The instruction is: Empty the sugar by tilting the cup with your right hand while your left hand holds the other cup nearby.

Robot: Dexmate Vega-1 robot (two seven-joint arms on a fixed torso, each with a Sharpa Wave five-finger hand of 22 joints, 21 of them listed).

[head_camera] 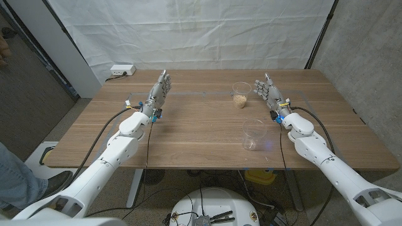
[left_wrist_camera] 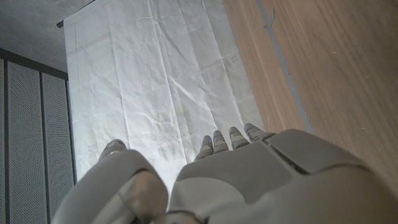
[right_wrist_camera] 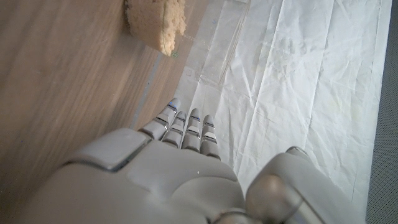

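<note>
A clear plastic cup with brown sugar (head_camera: pixel 240 95) in its bottom stands at the table's far middle-right; the sugar cup (right_wrist_camera: pixel 158 22) also shows in the right wrist view. An empty clear cup (head_camera: pixel 252 134) stands nearer the front edge. My right hand (head_camera: pixel 269 92) is just right of the sugar cup, fingers straight and apart, holding nothing. My left hand (head_camera: pixel 158 94) stands far off at the table's left, fingers extended, holding nothing. In the wrist views the left hand (left_wrist_camera: pixel 236 168) and the right hand (right_wrist_camera: pixel 161 168) show their palms with straight fingers.
The wooden table (head_camera: pixel 188 138) has tape marks near its far edge. A white power strip (head_camera: pixel 121 70) lies at the far left corner. A white cloth (head_camera: pixel 188 31) hangs behind the table. A person's leg and shoe (head_camera: pixel 25 182) are at the left edge.
</note>
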